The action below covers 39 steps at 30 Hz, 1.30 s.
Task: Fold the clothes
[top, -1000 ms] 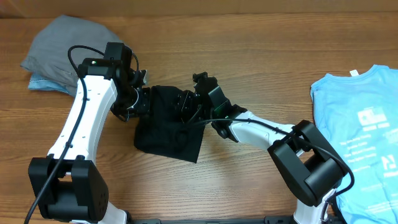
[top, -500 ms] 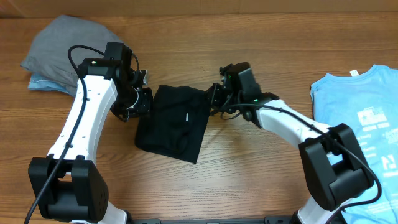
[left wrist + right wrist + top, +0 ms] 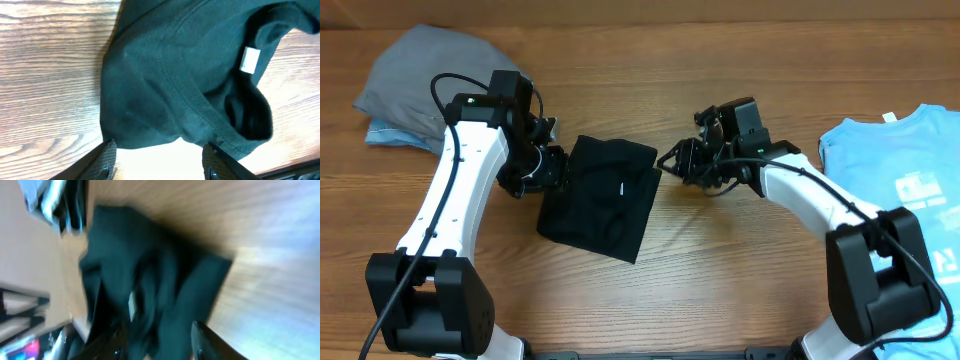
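The black T-shirt [image 3: 603,200] lies folded into a rough rectangle on the wooden table, with its white neck label [image 3: 621,187] facing up. In the left wrist view the black T-shirt [image 3: 175,80] fills the middle of the frame and the neck label [image 3: 248,59] shows by the collar. My left gripper [image 3: 556,170] is open at the shirt's left edge; its fingers [image 3: 160,161] hold nothing. My right gripper [image 3: 670,160] is at the shirt's upper right corner. In the blurred right wrist view its fingers [image 3: 160,340] are spread, with black cloth [image 3: 150,280] just ahead. The light blue T-shirt [image 3: 910,200] lies flat at the far right.
A grey crumpled garment [image 3: 420,70] sits on a light blue piece at the back left corner. The light blue T-shirt reaches the table's right edge. Bare wood [image 3: 650,300] lies in front of the black shirt.
My right gripper has drawn back to the right, from on top of the black shirt to its right corner. The shirt now lies uncovered with its label showing. The left arm has barely moved.
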Motion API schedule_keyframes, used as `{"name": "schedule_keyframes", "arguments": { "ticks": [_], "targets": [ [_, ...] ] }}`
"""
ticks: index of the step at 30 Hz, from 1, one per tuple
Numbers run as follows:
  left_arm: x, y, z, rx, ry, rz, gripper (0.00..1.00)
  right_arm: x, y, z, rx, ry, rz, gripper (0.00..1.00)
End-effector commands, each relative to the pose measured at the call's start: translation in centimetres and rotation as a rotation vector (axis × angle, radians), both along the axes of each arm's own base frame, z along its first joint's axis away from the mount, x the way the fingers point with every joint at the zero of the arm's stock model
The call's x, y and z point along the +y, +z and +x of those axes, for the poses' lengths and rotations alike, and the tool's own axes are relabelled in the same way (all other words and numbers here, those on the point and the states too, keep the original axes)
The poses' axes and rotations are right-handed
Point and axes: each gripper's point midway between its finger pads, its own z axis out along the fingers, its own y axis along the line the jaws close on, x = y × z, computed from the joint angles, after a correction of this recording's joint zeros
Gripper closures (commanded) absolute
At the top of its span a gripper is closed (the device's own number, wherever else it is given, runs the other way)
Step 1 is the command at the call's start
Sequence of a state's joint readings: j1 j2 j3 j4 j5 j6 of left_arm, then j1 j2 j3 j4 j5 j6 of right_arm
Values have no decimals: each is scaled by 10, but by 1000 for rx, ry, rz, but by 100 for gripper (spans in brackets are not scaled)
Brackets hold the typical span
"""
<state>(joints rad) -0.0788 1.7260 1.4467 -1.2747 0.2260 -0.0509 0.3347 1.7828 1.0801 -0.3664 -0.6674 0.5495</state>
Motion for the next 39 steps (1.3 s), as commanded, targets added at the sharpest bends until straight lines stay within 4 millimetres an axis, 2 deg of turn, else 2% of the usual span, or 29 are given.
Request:
{"name": "schedule_keyframes", "arguments": {
  "ticks": [1, 5, 8, 11, 18, 19, 21, 23, 24, 33, 34, 35, 36, 37, 39],
  "targets": [
    [4, -1, -1, 0, -23, 19, 42, 37, 19, -47, 44, 166, 48, 52],
    [4, -1, 0, -4, -21, 19, 40, 61, 8, -84, 98, 248, -7, 47],
    [4, -1, 0, -4, -22, 19, 39, 78, 2, -94, 72, 255, -65, 46],
    [4, -1, 0, -4, -22, 19, 38, 97, 1, -93, -30, 257, -105, 39],
    [4, -1, 0, -5, -22, 19, 36, 103, 5, -74, -118, 189, -124, 40],
    [4, -1, 0, -7, -22, 19, 36, 104, 7, -72, -128, 186, -118, 44],
    [4, -1, 1, -9, -22, 19, 35, 105, 8, -70, -137, 185, -111, 70],
    [4, -1, 1, -11, -22, 19, 35, 103, 6, -72, -125, 186, -120, 93],
    [4, -1, 1, -11, -22, 19, 35, 100, 3, -75, -105, 187, -135, 96],
    [5, -2, 0, -8, -23, 27, 33, 44, -35, -108, 99, 176, -380, 96],
    [5, -2, 1, -8, -23, 27, 32, 38, -37, -112, 117, 174, -406, 96],
    [5, -2, 1, -9, -23, 27, 31, 35, -39, -115, 131, 175, -420, 91],
    [5, -2, 1, -10, -26, 28, 30, 33, -39, -117, 138, 179, -427, 76],
    [6, -2, 1, -12, -26, 34, 30, 32, -40, -118, 143, 179, -433, 69],
    [8, -2, 2, -13, -25, 44, 29, 26, -40, -116, 145, 164, -453, 69]
  ]
}}
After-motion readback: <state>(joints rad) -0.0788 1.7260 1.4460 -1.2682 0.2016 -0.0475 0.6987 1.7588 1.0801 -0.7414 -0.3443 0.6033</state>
